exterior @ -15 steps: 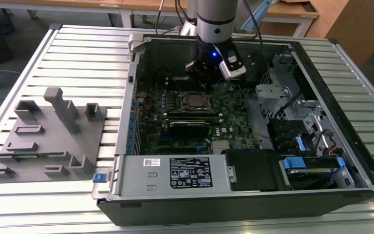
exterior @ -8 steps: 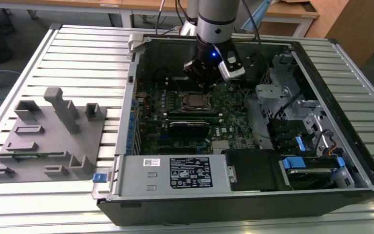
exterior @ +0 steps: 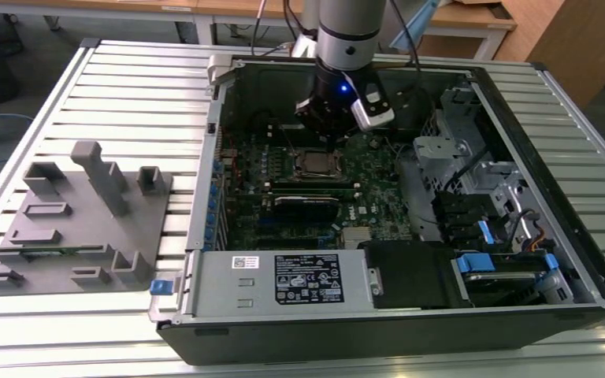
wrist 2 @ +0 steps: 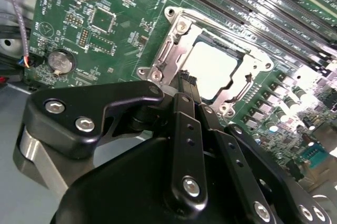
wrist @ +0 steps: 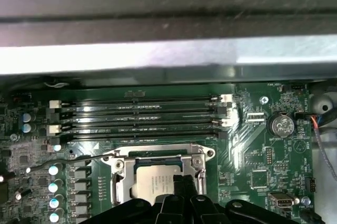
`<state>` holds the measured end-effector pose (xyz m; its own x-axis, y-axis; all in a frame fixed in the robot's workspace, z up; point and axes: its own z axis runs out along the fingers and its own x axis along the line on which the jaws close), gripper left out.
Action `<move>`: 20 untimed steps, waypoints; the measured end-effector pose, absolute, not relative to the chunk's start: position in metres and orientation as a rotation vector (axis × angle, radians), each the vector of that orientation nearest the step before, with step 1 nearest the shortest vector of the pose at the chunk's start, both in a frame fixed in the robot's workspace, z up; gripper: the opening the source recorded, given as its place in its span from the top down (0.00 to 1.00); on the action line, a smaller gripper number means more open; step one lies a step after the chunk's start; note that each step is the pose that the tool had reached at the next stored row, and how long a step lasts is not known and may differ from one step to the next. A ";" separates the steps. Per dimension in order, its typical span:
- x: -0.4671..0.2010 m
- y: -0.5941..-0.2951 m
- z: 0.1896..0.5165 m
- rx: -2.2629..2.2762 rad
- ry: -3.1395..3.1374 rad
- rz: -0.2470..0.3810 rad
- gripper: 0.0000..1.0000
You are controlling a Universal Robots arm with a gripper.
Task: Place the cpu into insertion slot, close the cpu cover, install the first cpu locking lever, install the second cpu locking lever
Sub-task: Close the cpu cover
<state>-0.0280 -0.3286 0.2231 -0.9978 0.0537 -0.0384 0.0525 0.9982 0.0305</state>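
Note:
The cpu (exterior: 313, 164) lies in its socket on the green motherboard, its pale metal top (wrist 2: 213, 68) showing through the window of the cpu cover (wrist 2: 171, 50). The silvery cover frame (wrist: 158, 155) lies flat over the chip (wrist: 152, 184). A thin wire locking lever (wrist: 73, 158) runs out sideways from one corner of the socket. My gripper (exterior: 330, 142) hangs just above the socket's edge. Its black fingers (wrist 2: 184, 108) are pressed together with nothing between them, and the gripper (wrist 2: 186, 78) tips sit over the cover frame beside the chip. The first wrist view shows the gripper (wrist: 184, 181) at the same spot.
The open computer case (exterior: 210, 181) lies on a slatted metal table. Long black memory slots (wrist: 139, 110) run beside the socket, and a coin battery (wrist: 280, 125) sits nearby. A power supply (exterior: 281, 279) is at the front, drive bays (exterior: 481, 197) at the exterior view's right, and a grey fixture (exterior: 82, 220) at its left.

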 end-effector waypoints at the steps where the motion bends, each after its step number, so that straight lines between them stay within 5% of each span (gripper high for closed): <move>1: -0.029 -0.329 0.223 0.081 3.101 0.046 0.89; 20: -0.036 -0.339 0.221 0.066 3.101 0.046 0.89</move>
<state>-0.0361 -0.3385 0.2208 -0.9983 0.0428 -0.0385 0.0416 0.9987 0.0303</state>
